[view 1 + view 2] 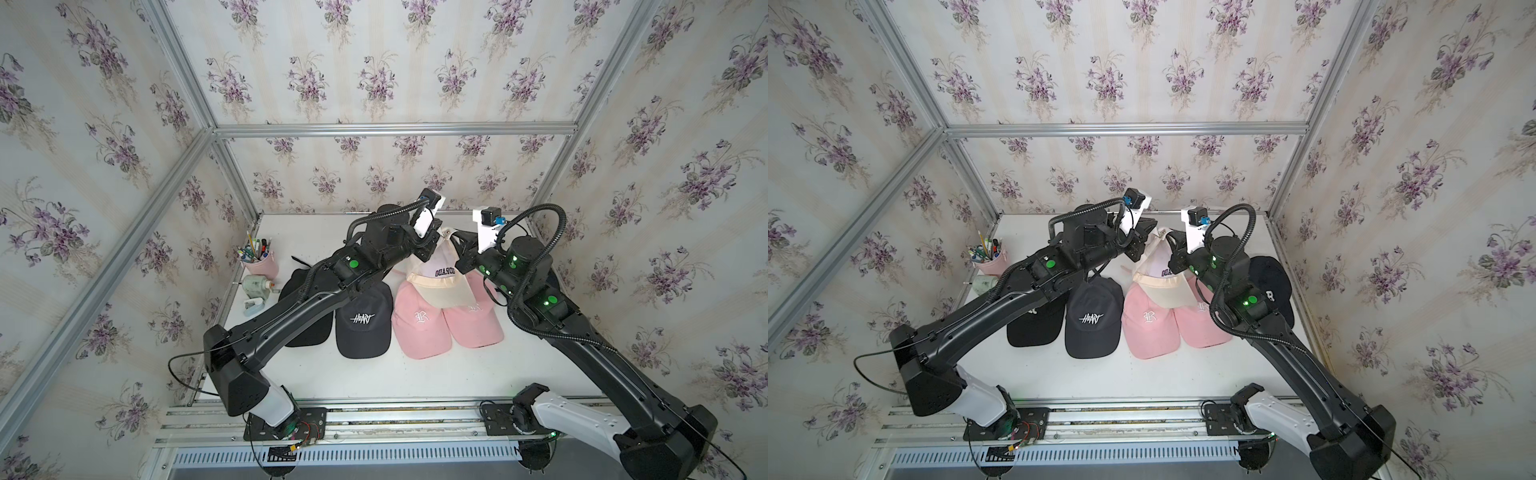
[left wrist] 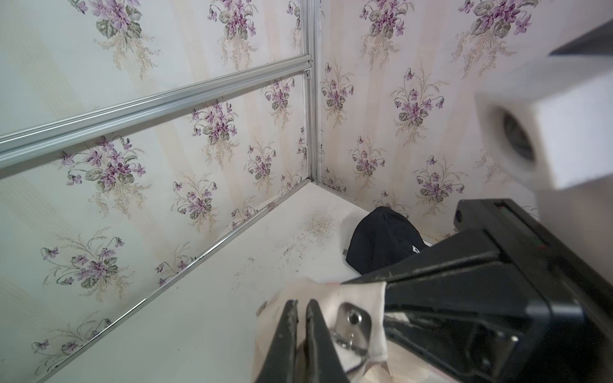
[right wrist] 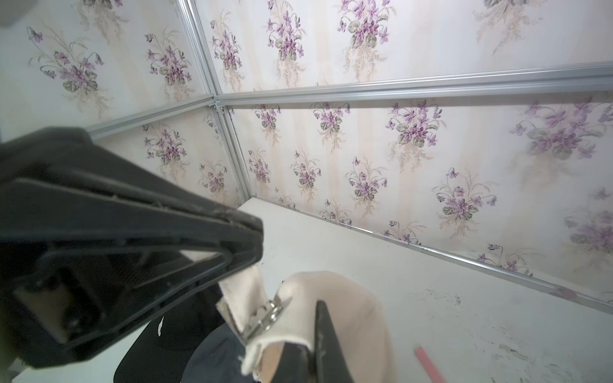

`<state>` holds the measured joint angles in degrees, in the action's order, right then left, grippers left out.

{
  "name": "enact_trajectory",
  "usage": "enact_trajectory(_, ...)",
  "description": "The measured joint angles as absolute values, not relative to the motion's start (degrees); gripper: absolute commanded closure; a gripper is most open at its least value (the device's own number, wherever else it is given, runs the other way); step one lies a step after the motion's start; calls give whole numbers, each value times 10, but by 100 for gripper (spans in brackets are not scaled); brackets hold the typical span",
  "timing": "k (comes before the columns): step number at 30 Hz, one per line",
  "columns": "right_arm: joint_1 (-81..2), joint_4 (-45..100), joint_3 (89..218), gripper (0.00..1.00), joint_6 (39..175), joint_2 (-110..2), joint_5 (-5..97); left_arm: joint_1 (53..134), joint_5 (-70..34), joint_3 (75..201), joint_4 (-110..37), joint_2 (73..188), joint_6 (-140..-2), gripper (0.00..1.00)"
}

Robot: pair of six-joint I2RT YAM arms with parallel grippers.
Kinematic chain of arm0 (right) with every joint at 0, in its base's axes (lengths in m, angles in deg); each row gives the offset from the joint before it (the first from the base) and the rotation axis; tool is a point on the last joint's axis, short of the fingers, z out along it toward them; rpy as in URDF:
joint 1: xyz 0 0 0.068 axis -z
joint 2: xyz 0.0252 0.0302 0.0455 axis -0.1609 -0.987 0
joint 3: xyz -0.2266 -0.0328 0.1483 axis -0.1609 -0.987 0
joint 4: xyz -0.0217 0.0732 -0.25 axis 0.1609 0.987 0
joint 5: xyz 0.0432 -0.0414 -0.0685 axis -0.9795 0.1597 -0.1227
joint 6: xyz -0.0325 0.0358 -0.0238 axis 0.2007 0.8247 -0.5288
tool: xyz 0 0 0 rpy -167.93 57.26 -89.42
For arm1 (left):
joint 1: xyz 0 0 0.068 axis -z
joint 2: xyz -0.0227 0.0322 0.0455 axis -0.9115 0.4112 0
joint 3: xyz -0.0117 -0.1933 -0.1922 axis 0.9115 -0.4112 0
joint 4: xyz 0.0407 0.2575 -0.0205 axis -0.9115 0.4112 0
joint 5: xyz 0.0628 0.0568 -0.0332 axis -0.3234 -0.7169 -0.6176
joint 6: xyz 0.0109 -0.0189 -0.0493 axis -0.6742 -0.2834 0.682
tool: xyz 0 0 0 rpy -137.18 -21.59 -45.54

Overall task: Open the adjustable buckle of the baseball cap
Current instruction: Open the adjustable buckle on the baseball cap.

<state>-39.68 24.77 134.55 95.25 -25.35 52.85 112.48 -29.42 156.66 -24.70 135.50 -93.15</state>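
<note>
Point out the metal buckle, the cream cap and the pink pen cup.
metal buckle (image 2: 348, 326): left wrist view, flat plate.
cream cap (image 1: 444, 293): in a top view, brim.
pink pen cup (image 1: 268, 268): in a top view, side wall.

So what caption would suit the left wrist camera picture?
Left tool is close by as right tool pinches the cream fabric cap strap beside its silver metal buckle.
</note>
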Motion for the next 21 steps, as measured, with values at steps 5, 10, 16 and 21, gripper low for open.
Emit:
enact_trajectory(5,-397,244,1344,100,960,-251,539,1122,-303,1550,-260,1350,-914,93)
enact_trajectory(10,-397,243,1345,100,974,-251,555,1121,-315,1543,-259,1348,-903,58)
enact_trajectory(16,-397,244,1364,100,991,-264,556,1121,-334,1509,-270,1318,-905,37)
enact_trajectory(21,-397,253,1385,100,1004,-281,553,1122,-350,1443,-310,1269,-931,38)
